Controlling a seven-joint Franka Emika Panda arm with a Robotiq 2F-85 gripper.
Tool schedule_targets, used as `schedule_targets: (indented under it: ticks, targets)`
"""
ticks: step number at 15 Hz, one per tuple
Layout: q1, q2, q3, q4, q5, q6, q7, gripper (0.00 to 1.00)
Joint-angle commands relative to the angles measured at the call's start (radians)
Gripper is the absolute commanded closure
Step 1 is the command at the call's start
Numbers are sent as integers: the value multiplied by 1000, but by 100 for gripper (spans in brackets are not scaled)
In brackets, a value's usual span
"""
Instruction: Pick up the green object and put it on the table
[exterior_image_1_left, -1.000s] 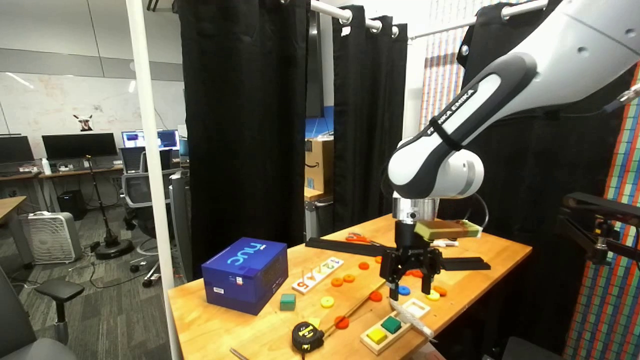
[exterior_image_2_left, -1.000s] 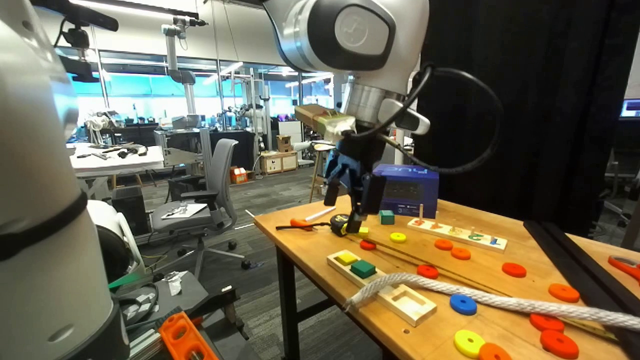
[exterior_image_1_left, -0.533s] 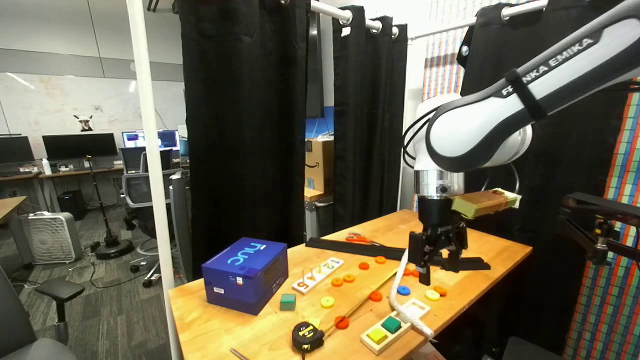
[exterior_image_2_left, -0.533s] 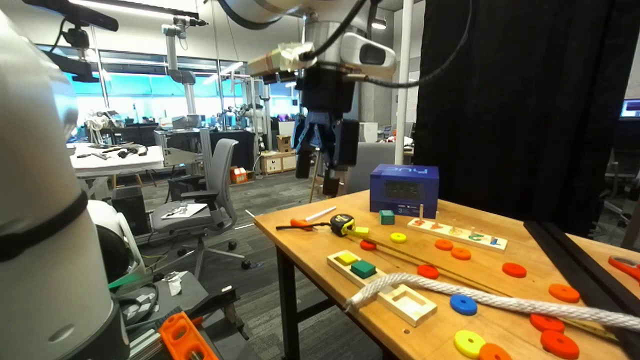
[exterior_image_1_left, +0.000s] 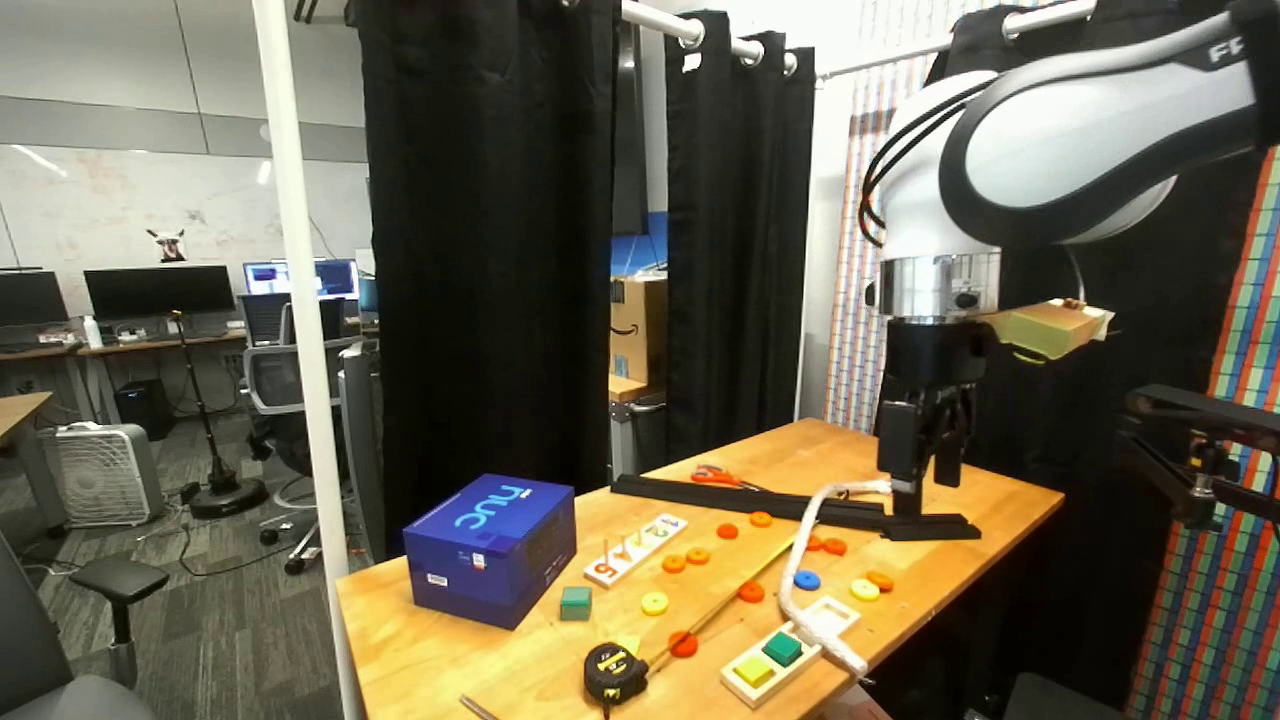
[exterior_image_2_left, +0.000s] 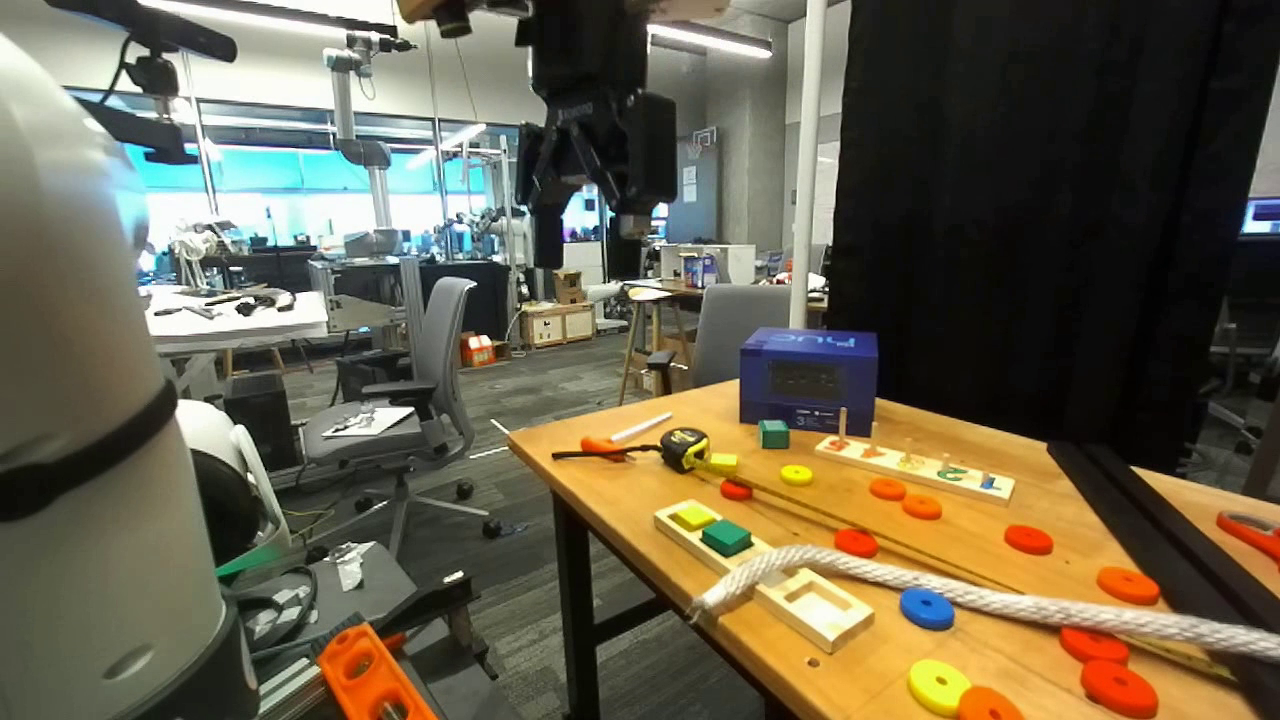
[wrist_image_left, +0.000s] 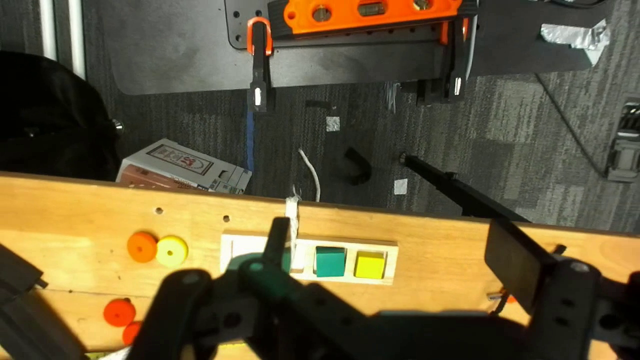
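Note:
One green block (exterior_image_1_left: 783, 648) sits in a slot of the pale wooden tray (exterior_image_1_left: 842, 613), next to a yellow block (exterior_image_1_left: 753, 671). It also shows in an exterior view (exterior_image_2_left: 727, 537) and the wrist view (wrist_image_left: 330, 262). Another green block (exterior_image_1_left: 576, 603) stands on the table (exterior_image_1_left: 440, 660) by the blue box; it also shows in an exterior view (exterior_image_2_left: 774, 434). I cannot tell which is meant. My gripper (exterior_image_1_left: 927, 485) is open and empty, high above the table, also in an exterior view (exterior_image_2_left: 588, 245). In the wrist view its fingers (wrist_image_left: 390, 242) are wide apart.
A white rope (exterior_image_2_left: 880, 570) lies across the tray. A blue box (exterior_image_1_left: 490, 550), a tape measure (exterior_image_1_left: 614, 673) with its tape out, a numbered peg board (exterior_image_1_left: 636, 551), and black rails (exterior_image_1_left: 720, 495) are on the table. Several coloured discs, including a blue one (exterior_image_2_left: 927, 608), lie about.
My gripper has risen and moved away from the tray, to the right in an exterior view, and its wrist has turned. The blocks and tray have not moved.

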Motion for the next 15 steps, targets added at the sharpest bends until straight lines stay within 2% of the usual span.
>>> schedule_targets:
  ticks: [1,3,4,15]
  targets:
    - [30,-125,-19,1,-5,-85,-26,0]
    - [25,-154,-18,1,22,-131,14,0]
    - [24,-106,-12,1,-1,-89,0,0]
    - [23,-138,-16,-4,4,-119,5,0]
